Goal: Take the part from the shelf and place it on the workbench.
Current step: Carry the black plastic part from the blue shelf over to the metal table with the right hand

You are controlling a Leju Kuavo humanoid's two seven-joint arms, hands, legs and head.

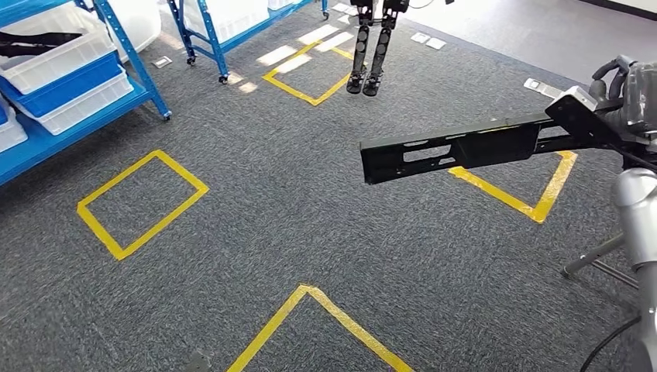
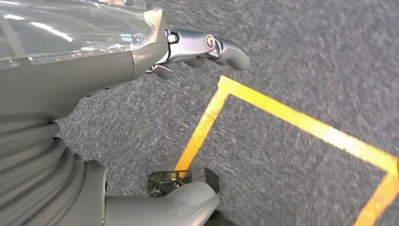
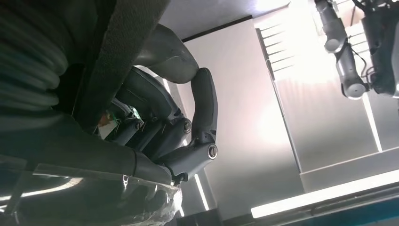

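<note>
In the head view a long black part (image 1: 457, 151) with slots along it hangs level over the carpet at the right. My right hand (image 1: 612, 101) grips its right end. The right wrist view has that hand (image 3: 174, 127) with its dark fingers (image 3: 204, 113) curled around the black part (image 3: 117, 47), which crosses close to the camera. My left hand (image 2: 94, 94) hangs over the grey carpet, with a finger (image 2: 207, 47) and the thumb (image 2: 179, 205) apart and nothing between them.
A blue shelf (image 1: 147, 85) with white and blue bins stands at the far left, and a wheeled blue rack (image 1: 209, 39) behind it. Yellow tape squares (image 1: 139, 201) mark the carpet. Another robot's legs (image 1: 370, 58) stand ahead. A tripod leg (image 1: 596, 260) is at the right.
</note>
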